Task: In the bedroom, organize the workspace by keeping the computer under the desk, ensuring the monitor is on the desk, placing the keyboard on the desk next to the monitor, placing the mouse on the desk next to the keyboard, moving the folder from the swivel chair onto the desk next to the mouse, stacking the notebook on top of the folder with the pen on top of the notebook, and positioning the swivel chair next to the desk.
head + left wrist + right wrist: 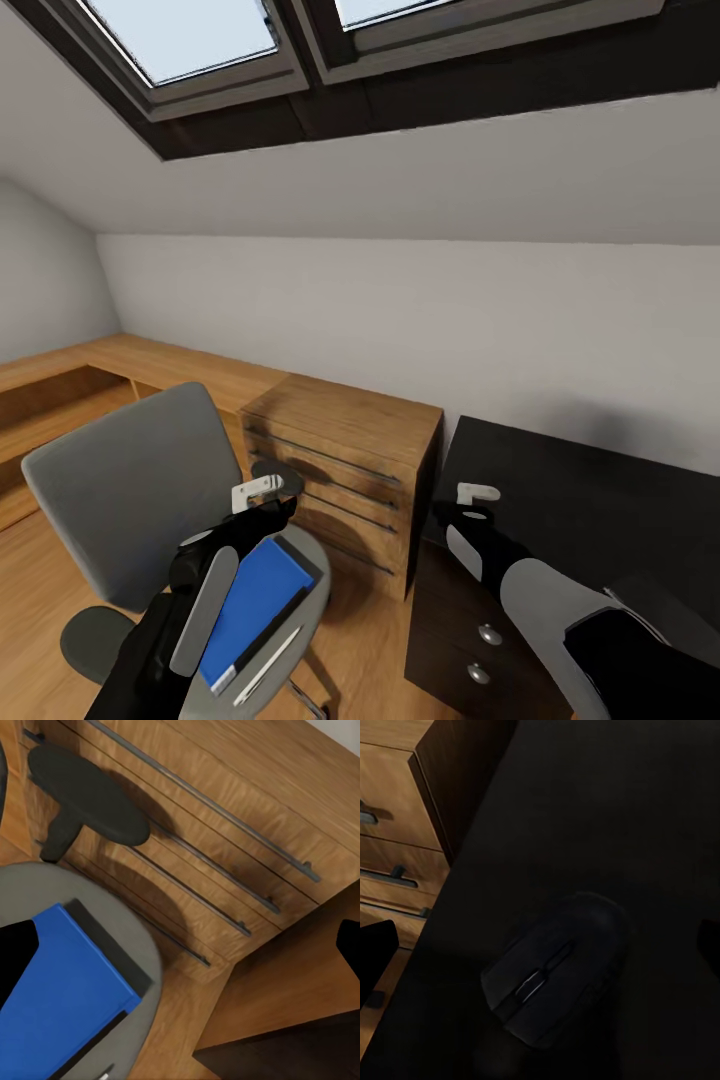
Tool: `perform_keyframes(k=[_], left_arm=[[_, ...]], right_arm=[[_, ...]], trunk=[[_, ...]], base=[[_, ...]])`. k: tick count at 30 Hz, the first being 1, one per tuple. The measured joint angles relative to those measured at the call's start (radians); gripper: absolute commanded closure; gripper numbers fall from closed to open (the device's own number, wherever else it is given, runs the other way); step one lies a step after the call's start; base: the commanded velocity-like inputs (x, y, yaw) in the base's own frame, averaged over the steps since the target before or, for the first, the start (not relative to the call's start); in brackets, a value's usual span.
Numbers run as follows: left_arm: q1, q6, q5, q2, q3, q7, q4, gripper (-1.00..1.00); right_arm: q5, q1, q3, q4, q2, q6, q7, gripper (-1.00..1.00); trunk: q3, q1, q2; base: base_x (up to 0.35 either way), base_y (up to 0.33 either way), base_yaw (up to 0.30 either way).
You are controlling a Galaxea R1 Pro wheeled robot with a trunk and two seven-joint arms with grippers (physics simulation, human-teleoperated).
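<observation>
**Mouse on the desk, folder waiting on the chair**

While the right gripper (478, 503) hangs spread and empty over the near-left corner of the desk (590, 500), the mouse (556, 971) lies on the black top directly beneath it, its long axis slanting across the jaw line. The left gripper (262, 497), also spread and holding nothing, hovers over the swivel chair (120, 490), where the blue folder (255, 597) rests flat on the seat just near of it, with the pen (268, 664) beside the folder's near edge. A wooden drawer chest (350, 455) stands between chair and desk. The left arm looks better placed for the folder, which must travel right.
</observation>
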Motion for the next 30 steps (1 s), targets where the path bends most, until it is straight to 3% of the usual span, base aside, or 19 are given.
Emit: perform_keyframes(k=[8,17,25,30], left_arm=[[0.000,0.000,-0.002,0.003,0.000,0.000,0.018,-1.00],[0.000,0.000,-0.004,0.003,-0.001,0.000,0.036,-1.00],[0.000,0.000,-0.005,0.001,-0.004,-0.001,0.042,-1.00],[0.000,0.000,-0.003,-0.003,-0.026,-0.001,0.040,-1.00]], right_arm=[[0.000,0.000,-0.002,0.000,0.000,-0.002,0.001,-1.00],[0.001,0.000,-0.007,0.002,-0.003,0.000,-0.001,-1.00],[0.002,0.000,-0.061,0.004,-0.009,0.024,-0.005,-1.00],[0.003,0.000,-0.118,0.001,-0.023,0.114,-0.005,-1.00]], trunk=[[0.000,0.000,0.000],[0.000,0.000,0.000],[0.000,0.000,0.000],[0.000,0.000,0.000]], base=[[0.012,0.000,0.000],[0.184,0.000,0.000],[0.010,0.000,0.000],[0.000,0.000,0.000]])
